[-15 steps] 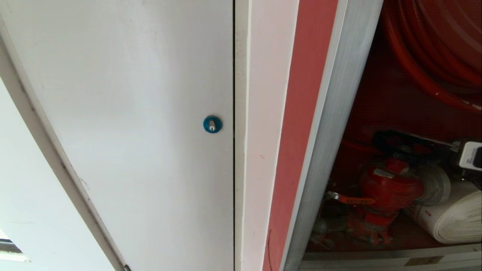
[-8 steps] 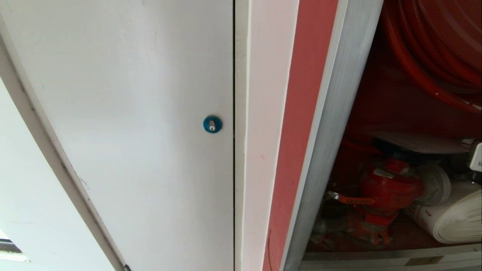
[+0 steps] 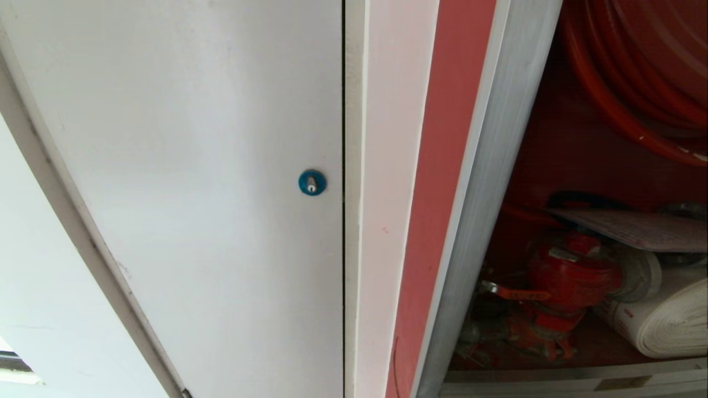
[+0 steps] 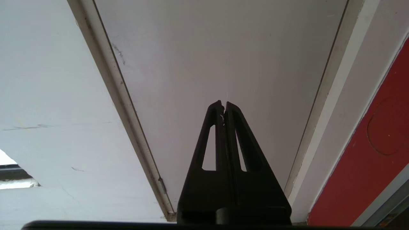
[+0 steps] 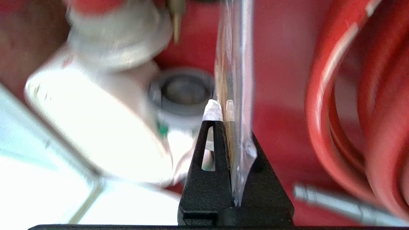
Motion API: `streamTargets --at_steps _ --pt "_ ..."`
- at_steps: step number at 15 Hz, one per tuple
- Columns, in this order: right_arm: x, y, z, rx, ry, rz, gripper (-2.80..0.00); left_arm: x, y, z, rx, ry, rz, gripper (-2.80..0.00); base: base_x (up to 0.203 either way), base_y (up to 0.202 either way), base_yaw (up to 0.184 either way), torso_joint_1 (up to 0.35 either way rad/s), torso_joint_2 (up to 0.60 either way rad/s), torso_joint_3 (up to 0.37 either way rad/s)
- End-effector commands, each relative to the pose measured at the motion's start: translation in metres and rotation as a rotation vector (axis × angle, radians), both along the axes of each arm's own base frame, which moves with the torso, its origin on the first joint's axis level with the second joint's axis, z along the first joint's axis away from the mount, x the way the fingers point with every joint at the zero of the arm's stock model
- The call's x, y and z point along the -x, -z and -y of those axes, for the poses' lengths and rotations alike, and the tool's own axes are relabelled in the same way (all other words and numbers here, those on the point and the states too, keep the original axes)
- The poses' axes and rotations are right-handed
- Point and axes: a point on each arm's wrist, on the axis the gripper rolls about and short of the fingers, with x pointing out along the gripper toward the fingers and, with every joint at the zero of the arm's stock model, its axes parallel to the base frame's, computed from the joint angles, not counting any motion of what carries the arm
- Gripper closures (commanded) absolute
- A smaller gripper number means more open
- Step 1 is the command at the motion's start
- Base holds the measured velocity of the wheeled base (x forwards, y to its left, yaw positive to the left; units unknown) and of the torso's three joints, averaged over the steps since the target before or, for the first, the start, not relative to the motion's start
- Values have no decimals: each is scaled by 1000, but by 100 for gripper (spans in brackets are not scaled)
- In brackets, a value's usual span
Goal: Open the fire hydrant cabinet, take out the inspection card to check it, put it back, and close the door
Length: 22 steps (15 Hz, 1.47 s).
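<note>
Since a second earlier, the right tool had left the head view, where the inspection card [image 3: 636, 228] was now held flat above the red valve [image 3: 572, 273]. Leftmost, the left tool [image 4: 224, 105] sat parked and clenched empty against the white panel [image 3: 193, 166]. Inside the fire hydrant cabinet [image 3: 553, 138], the right tool [image 5: 220, 107] pinched the card's edge, probably carrying it out for checking.

Even daylight, soft shadows, one view blurred.
Right wrist view smeared w/ motion blur; rolled white hose [image 5: 96, 127] blown out; white panel [image 3: 193, 166] evenly lit.
</note>
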Motion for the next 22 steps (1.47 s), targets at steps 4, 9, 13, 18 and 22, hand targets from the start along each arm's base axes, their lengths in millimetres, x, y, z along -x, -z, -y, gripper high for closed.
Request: streamTargets --at_steps 4,9,13,18,22 --pt "47 -17 -20 65 105 25 0 -1 3 0 0 0 -12 0 0 0 0 0 0 0" --pt "68 -20 -31 86 114 68 0 -1 3 0 0 0 -12 0 0 0 0 0 0 0" --pt "84 -18 -39 84 114 80 0 -1 3 0 0 0 -12 0 0 0 0 0 0 0" --pt "99 -19 -46 91 125 133 0 -1 3 0 0 0 -12 0 0 0 0 0 0 0" --pt "106 -22 -49 106 149 162 0 -1 3 0 0 0 -12 0 0 0 0 0 0 0"
